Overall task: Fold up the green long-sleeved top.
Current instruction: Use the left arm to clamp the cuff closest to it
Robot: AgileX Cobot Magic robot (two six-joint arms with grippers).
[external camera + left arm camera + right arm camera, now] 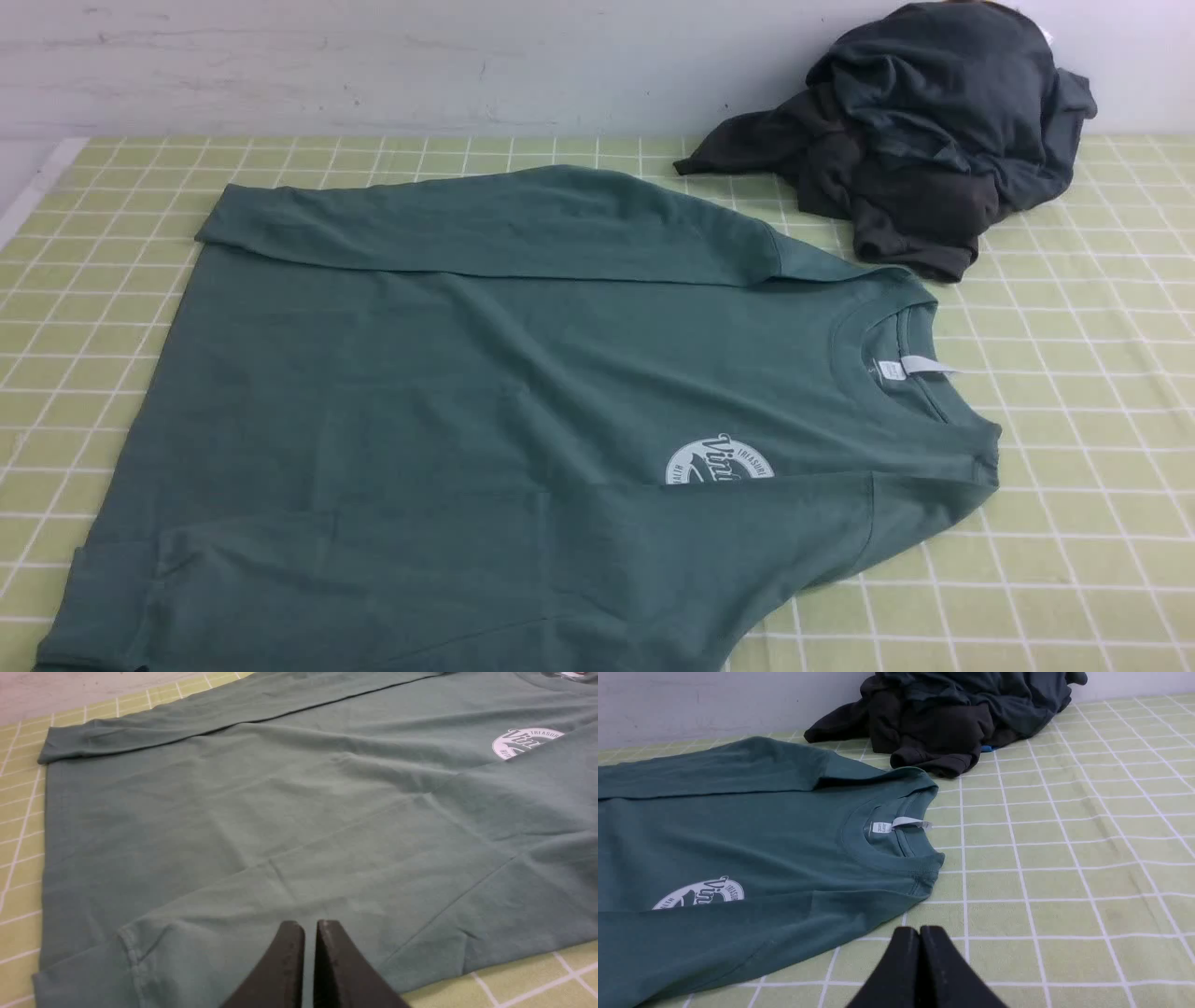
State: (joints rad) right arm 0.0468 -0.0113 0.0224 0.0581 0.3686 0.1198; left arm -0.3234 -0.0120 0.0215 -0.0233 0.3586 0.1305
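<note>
Green long-sleeved top (448, 392): lying flat, front side up, on yellow-green tablecloth (1074, 420) with white grid lines; filling left and centre of front view, collar (854, 355) toward right, hem toward left. Far sleeve (495, 224) folded in over the body along the far edge, cuff end toward left. Near sleeve (523, 569) likewise folded across the body on the near side, covering lower half of round white chest logo (724, 459). White neck label (920, 366) sticking out of the collar opening toward the right. Few shallow creases mid-body, otherwise smooth. Left gripper (310, 926): hanging over the near sleeve, 2 dark fingers drawn nearly together with only a thin slit between, nothing clamped; no contact with fabric. Right gripper (920, 931): fingers pressed together, gripping nothing, above bare tablecloth just beside the top's near shoulder edge, on the collar side. Pile of dark garments (924, 131): heaped at far right against white wall (373, 65), charcoal and deep green, crumpled; lowest fold just beside the top's far shoulder, touching or not unclear.
</note>
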